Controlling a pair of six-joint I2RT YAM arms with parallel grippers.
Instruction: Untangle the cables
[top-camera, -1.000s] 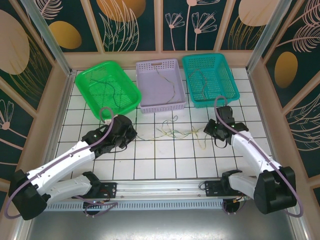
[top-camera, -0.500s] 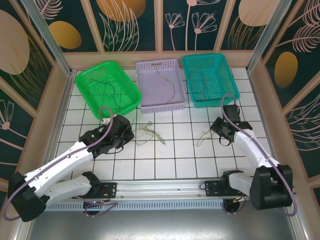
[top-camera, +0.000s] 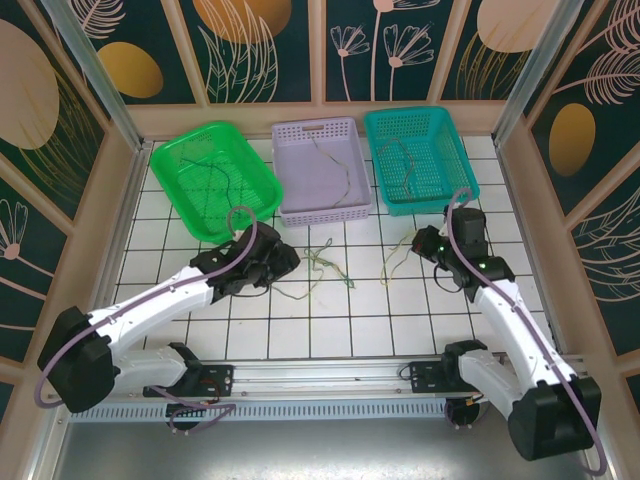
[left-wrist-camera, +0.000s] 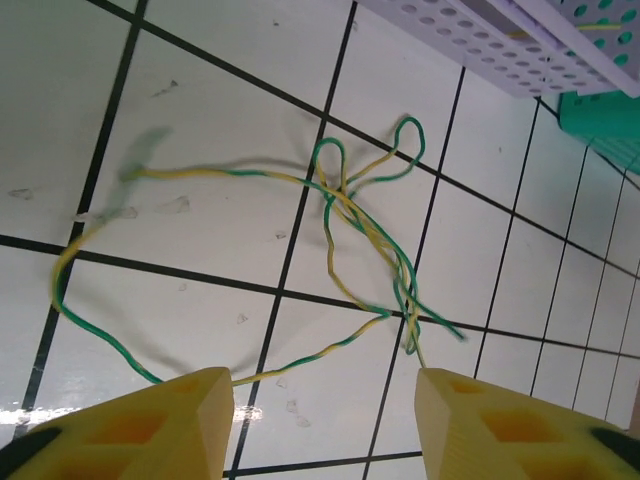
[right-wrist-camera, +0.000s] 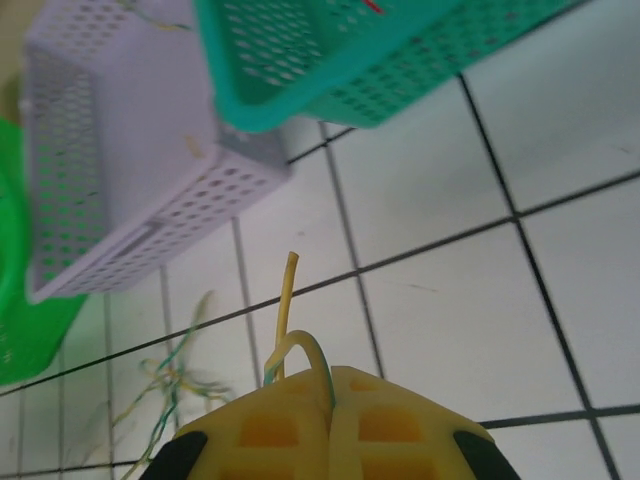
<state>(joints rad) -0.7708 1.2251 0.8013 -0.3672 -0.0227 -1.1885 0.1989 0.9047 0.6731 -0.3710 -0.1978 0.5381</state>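
From above, we see the tangled bundle of yellow and green cables lying on the white tiled table near its middle, at 6 o'clock from the lavender basket. The left gripper sits at 9 o'clock of that bundle, close beside it. In its wrist view the left gripper has its yellow fingers spread moderately wide with nothing between them. The bundle lies loose on the tiles toward 12 o'clock, with one long loop trailing back near the left fingertip. At 3 o'clock of the bundle, the right gripper has a yellow-green strand hanging from it toward the tiles. Its wrist view shows the right gripper pinched tight on the yellow-green strand, a short end poking up toward 12 o'clock. The bundle shows blurred at 9 o'clock there. Along the table's 12 o'clock edge, the green basket stands at 11 o'clock and the teal basket at 1 o'clock. Each of the three baskets holds thin strands.
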